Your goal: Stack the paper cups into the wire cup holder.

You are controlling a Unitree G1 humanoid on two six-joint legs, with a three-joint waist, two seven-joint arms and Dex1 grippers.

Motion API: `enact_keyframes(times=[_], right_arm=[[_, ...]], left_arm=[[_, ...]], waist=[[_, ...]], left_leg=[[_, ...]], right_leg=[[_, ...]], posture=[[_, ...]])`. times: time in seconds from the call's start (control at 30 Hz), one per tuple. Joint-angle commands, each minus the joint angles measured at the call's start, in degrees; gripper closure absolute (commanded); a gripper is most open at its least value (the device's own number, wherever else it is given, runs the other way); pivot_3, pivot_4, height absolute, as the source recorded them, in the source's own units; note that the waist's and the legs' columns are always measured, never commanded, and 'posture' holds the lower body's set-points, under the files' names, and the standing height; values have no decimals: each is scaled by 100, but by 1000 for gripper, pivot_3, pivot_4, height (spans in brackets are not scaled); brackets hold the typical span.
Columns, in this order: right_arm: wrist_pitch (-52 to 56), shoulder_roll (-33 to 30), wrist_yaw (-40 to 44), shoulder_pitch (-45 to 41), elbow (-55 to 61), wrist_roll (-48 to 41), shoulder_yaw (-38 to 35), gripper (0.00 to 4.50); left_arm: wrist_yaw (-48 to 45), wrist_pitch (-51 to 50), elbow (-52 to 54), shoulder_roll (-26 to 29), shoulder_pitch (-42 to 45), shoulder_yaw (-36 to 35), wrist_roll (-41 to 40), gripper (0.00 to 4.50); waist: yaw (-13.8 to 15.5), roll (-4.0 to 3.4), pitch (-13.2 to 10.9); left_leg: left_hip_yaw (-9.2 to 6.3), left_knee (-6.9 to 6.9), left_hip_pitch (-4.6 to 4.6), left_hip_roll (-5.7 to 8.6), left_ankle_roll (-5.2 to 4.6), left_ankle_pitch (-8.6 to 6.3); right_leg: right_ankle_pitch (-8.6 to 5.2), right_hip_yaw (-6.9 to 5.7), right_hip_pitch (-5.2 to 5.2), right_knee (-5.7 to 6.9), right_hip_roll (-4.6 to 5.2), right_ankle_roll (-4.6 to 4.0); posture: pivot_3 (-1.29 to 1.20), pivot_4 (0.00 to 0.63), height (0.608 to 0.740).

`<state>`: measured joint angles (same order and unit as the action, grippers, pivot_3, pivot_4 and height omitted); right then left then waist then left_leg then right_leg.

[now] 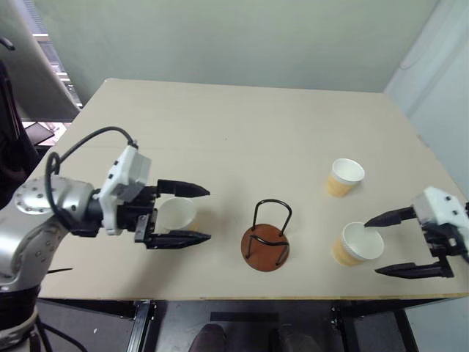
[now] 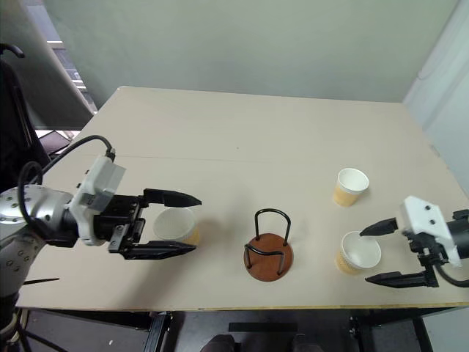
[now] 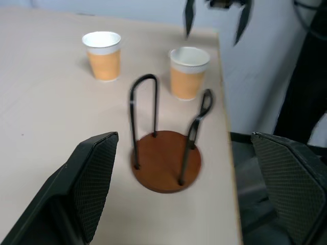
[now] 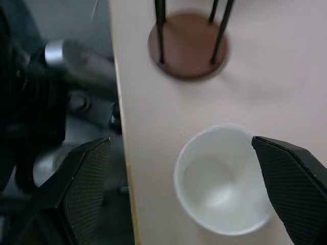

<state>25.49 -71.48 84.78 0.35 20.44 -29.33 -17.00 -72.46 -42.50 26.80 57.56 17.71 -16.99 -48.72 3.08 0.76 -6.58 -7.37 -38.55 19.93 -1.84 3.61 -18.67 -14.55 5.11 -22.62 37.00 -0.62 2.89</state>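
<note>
Both my grippers stood open above the table, and no cup was in the holder.

My left gripper (image 1: 190, 215) hung with its fingers spread wide on either side of one paper cup (image 1: 178, 214), gripping nothing. My right gripper (image 1: 382, 246) was just as wide, its fingers flanking a second cup (image 1: 357, 244) near the front edge of the table (image 1: 220, 125). The third cup (image 1: 344, 177) stood upright farther back. The wire cup holder (image 1: 266, 237) stood empty between the left cup and the right pair.

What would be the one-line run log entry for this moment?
left gripper: open, over cup | right gripper: open, above cup | wire cup holder: empty | third cup: untouched
</note>
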Motion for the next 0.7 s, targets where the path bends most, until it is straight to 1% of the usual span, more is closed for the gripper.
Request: enact_keyframes(times=[0.03, 0.17, 0.3, 0.4, 0.57, 0.63, 0.7], right_arm=[[-290, -74, -81, 17, -67, 403, 295, 0], [-465, -46, -66, -48, -143, 623, 656, 0], [-641, -1, -137, -257, -328, 936, 1081, 0], [-754, 111, -224, -516, -503, 1198, 1453, 569], [-840, 215, -218, -868, -658, 1353, 1736, 2376], [-824, 225, -171, -979, -655, 1316, 1746, 3172], [-801, 216, -99, -1054, -610, 1241, 1724, 3852]], left_arm=[[-15, -34, 211, 223, -56, -382, -276, 27], [-23, 44, 113, 451, -219, -686, -229, 27], [89, 39, 267, 445, -383, -751, -311, 27], [232, 42, 375, 384, -448, -717, -363, 0], [348, 69, 395, 420, -523, -757, -374, 0], [367, 86, 393, 442, -555, -768, -363, 0], [381, 99, 391, 446, -576, -770, -360, 0]], waist=[[-1, 1, 0], [-27, 1, 0], [-45, 1, 0], [-45, 1, 0], [-47, 1, 0], [-49, 1, 0], [-46, 1, 0]], left_leg=[[-1, 0, -1, -1, -2, -1], [1, 1, -2, -5, -4, -3], [1, 8, -4, -6, -5, -3], [-2, 8, -2, -7, -5, -3], [-4, 14, -2, -10, -4, -3], [-1, 16, -1, -12, -3, -2], [0, 18, -1, -11, -2, -1]], right_leg=[[0, 4, 0, 1, 1, 0], [0, 7, -2, 2, 1, 0], [-1, 8, -3, 2, 2, -1], [0, 8, -6, 2, 2, -1], [0, 8, -11, 4, 3, 0], [0, 8, -13, 4, 2, 0], [0, 8, -14, 4, 2, -1]], posture=[[0, 150, 740], [0, 150, 740], [0, 150, 740], [0, 150, 740], [0, 150, 740], [0, 150, 740], [0, 150, 740]])
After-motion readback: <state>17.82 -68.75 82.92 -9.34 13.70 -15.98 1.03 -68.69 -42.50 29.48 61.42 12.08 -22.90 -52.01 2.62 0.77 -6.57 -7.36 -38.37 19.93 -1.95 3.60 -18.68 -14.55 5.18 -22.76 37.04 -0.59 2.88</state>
